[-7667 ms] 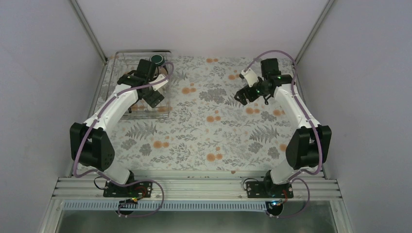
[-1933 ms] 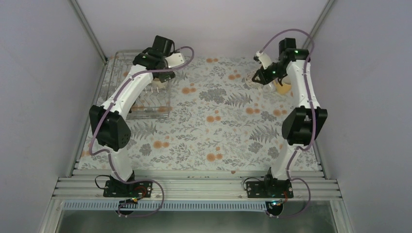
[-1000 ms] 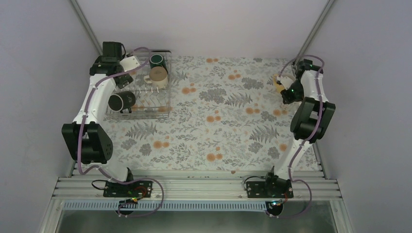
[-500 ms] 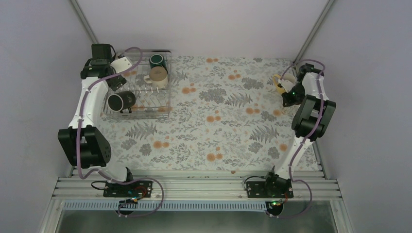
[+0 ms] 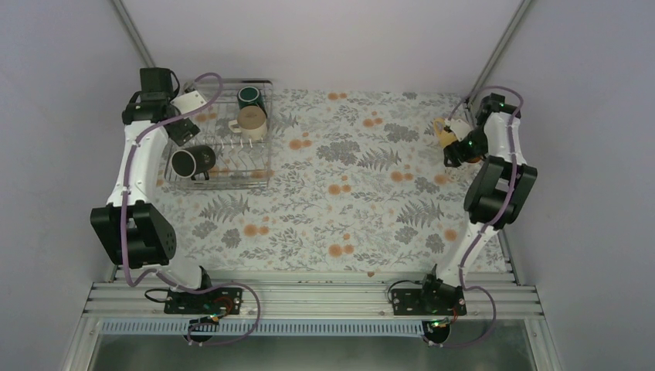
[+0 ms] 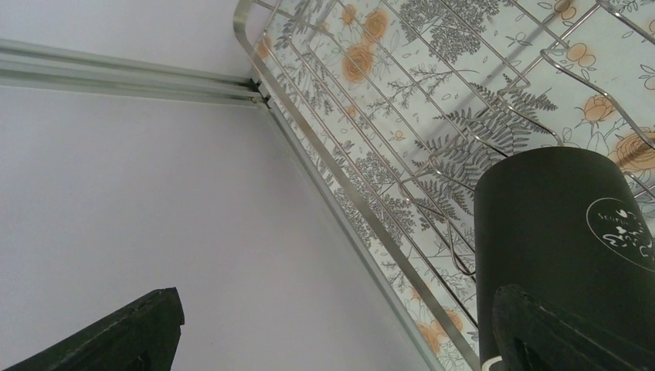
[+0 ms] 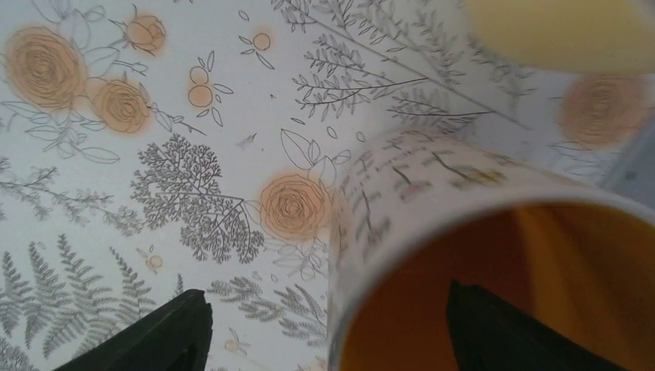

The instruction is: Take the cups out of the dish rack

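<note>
White mug (image 7: 432,185): far right on the table (image 7: 116,232), its wall between the right claw's (image 7: 324,300) wide-open fingers, ungripped.
Left claw (image 6: 336,297): spread, empty, near the black mug (image 6: 556,216) in the rack (image 5: 224,185).
Risk: pull the right claw out sideways and you'd tip the white mug.

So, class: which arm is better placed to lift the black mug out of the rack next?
Left. The left gripper, open, hovers at the dish rack, the black mug beside one finger in its wrist view. The right gripper is across the table, straddling the wall of the white mug.
</note>
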You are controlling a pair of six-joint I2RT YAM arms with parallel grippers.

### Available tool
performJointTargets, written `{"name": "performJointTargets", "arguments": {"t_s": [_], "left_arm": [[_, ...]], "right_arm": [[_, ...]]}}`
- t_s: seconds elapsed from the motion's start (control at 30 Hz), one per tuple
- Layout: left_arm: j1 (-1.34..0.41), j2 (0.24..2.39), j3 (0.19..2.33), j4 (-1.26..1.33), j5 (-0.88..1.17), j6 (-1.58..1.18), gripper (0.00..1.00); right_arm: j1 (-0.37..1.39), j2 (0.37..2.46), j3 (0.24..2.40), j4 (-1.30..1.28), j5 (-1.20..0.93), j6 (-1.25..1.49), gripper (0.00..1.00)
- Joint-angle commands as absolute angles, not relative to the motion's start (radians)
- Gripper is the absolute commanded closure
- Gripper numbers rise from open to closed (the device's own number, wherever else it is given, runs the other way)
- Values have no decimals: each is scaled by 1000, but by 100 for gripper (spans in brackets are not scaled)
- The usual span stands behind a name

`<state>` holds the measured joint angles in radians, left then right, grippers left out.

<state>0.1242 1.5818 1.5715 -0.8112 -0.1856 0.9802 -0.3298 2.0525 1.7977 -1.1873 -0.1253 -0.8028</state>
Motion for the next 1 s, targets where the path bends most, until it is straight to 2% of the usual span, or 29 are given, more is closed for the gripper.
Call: {"name": "performJointTargets", "arguments": {"t_s": [0.0, 0.07, 0.1, 0.17, 0.53, 0.67, 0.8, 0.97], "left_arm": [[145, 1573, 1632, -877, -137, 970, 0], [151, 1579, 1648, -907, -121, 976, 0], [153, 1584, 1653, -926, -115, 980, 0], [153, 1597, 1663, -974, -99, 991, 0], [156, 1702, 1822, -1244, -118, 941, 0], [159, 1682, 1838, -1355, -22, 899, 0], [160, 1638, 1730, -1349, 55, 834, 0], [168, 1517, 1500, -1144, 120, 784, 0]], "right_arm": [[-337, 1899, 1841, -1215, -99, -812, 20], [-326, 1853, 1857, -1228, -82, -808, 15], [-320, 1828, 1869, -1238, -89, -811, 7], [-298, 1778, 1877, -1258, -127, -815, 0], [-69, 1626, 1722, -1234, -348, -739, 0], [-26, 1610, 1617, -1162, -383, -729, 0], [-3, 1604, 1530, -1104, -410, -724, 0], [22, 1584, 1465, -1059, -438, -717, 0]]}}
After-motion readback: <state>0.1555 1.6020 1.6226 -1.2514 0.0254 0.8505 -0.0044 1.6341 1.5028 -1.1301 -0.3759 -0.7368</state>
